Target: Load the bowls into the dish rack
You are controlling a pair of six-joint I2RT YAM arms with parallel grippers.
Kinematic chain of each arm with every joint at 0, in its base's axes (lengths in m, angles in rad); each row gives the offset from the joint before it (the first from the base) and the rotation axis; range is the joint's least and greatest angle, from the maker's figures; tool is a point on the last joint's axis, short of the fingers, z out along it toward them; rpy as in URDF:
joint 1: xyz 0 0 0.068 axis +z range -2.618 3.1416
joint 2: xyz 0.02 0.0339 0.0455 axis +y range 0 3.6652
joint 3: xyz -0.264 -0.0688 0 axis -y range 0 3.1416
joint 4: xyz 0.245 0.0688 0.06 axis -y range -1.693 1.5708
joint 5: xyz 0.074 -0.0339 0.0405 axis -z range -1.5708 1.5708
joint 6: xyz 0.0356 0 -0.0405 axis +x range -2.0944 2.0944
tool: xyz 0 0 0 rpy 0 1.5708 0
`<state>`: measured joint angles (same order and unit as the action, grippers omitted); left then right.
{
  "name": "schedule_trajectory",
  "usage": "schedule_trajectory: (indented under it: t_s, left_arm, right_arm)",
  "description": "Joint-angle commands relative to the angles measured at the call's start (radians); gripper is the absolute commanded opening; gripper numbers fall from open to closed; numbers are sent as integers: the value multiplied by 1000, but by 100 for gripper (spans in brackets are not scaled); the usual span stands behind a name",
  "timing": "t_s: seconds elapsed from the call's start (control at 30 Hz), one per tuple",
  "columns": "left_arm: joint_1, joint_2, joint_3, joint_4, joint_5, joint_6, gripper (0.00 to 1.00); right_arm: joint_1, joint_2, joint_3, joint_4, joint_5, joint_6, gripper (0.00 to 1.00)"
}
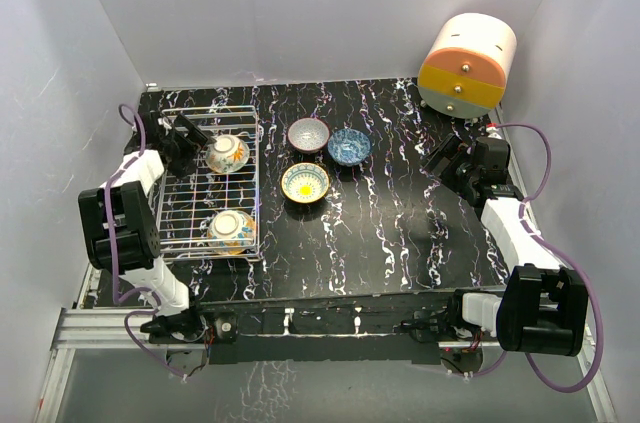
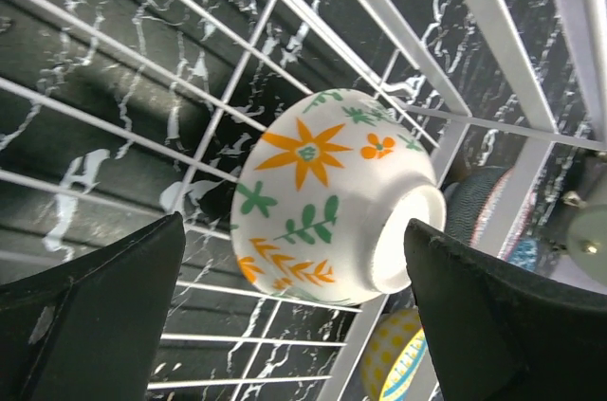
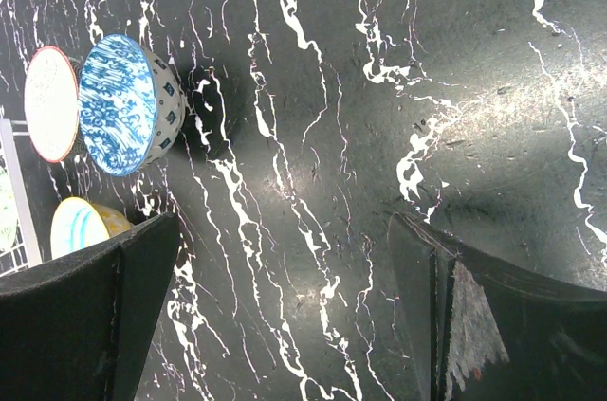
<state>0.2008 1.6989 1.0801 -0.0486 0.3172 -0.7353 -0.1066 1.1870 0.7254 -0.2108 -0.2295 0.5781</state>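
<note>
The white wire dish rack [image 1: 190, 218] stands at the left of the table. Two floral bowls are in it: one [image 1: 227, 153] tipped on its side at the far end, another [image 1: 232, 231] at the near end. My left gripper [image 1: 190, 143] is open beside the far bowl. In the left wrist view that bowl [image 2: 322, 192] lies on the rack wires [image 2: 218, 121] between the spread fingers [image 2: 95, 316], untouched by the left one. On the table are a grey red-rimmed bowl [image 1: 308, 135], a blue bowl [image 1: 349, 146] and a yellow-rimmed bowl [image 1: 305, 183]. My right gripper [image 1: 445, 163] is open and empty.
A big cream, orange and yellow drum [image 1: 467, 65] stands at the far right corner. In the right wrist view my right gripper [image 3: 285, 325] hangs over bare marbled tabletop, with the blue bowl [image 3: 123, 102] and the yellow-rimmed bowl [image 3: 81, 226] far to its left.
</note>
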Motion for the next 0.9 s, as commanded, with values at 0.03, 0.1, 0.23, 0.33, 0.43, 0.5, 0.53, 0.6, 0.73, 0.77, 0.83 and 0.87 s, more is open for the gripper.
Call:
schedule_trajectory:
  t_s: [0.03, 0.1, 0.23, 0.33, 0.43, 0.5, 0.53, 0.6, 0.73, 0.77, 0.83, 0.87]
  left_arm:
    - [-5, -70, 73, -210, -124, 137, 97]
    - [-26, -106, 77, -215, -155, 172, 97]
    - [-144, -195, 100, -197, -270, 275, 97]
    - [-236, -201, 178, -235, -347, 370, 97]
    - [-278, -160, 236, -263, -361, 435, 97]
    - [-285, -108, 278, -285, -350, 463, 97]
    - [-288, -78, 304, -312, -353, 479, 97]
    - [-297, -27, 345, -344, -379, 504, 97]
    - [-307, 4, 360, -348, -435, 537, 97]
    - [-308, 8, 360, -346, -442, 542, 97]
    - [-312, 19, 364, -346, -452, 552, 97]
    - [-316, 26, 367, -348, -457, 557, 97]
  right_arm:
    - [-5, -1, 11, 60, -11, -1, 95]
    - [-5, 0, 7, 63, -11, -1, 95]
    - [-5, 4, 2, 68, -13, -3, 95]
    - [-5, 4, -1, 68, -12, -6, 95]
    - [-5, 4, -5, 71, -11, -9, 95]
    - [-5, 6, -7, 73, -13, -10, 95]
    - [-5, 8, -9, 73, -14, -10, 95]
    - [-6, 9, -10, 74, -14, -13, 95]
    - [-8, 9, -12, 74, -8, -20, 96]
    - [-8, 12, -12, 74, -7, -22, 96]
    - [-10, 18, -12, 76, -8, -23, 96]
    - [-10, 21, -12, 79, -11, -23, 96]
